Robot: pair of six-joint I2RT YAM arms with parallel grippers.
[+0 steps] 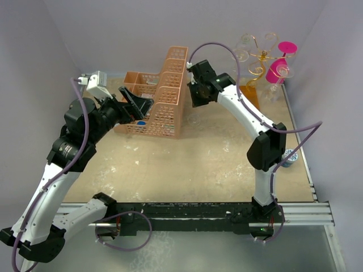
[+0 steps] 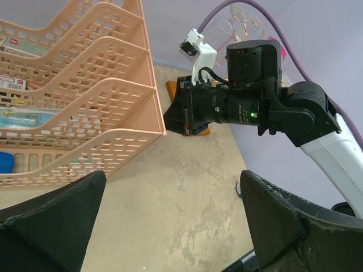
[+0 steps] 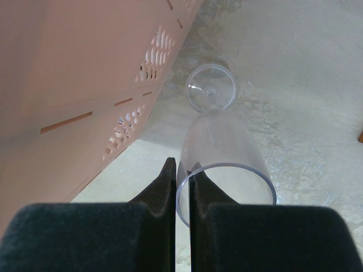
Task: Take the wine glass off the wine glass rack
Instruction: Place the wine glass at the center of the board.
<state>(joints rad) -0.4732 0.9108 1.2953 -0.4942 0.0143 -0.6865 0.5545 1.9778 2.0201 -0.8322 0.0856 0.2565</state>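
Wine glass [image 3: 218,141], clear and see-through, hangs foot-down from the right fingers [image 3: 164,192], which are clenched on one side of its rim, one finger inside the bowl and one outside. The right wrist camera looks straight down through the open mouth, past the bowl, to the round foot below. The foot is at or just above the pale desk [image 1: 198,164]; which of the two cannot be told. The glass is just beside the wall of a peach lattice basket [image 3: 68,85].

In the overhead view the wine glass rack [image 1: 262,56], thin gold wire with curled arms on an orange base [image 1: 251,93], stands in the far right corner, well apart from the held glass. One pink glass and what look like clear ones hang on it. So this glass is off the rack and appears ready to be set down.

The left fingers [image 2: 51,209] are spread wide, grasping nothing, near the basket on the left.

The glass is probably light, rigid and smooth, so it could slip or swing in a rim pinch. If it is real glass it is fragile, and the rim and stem would be its weakest parts. A grasp around the stem or bowl would likely be steadier.
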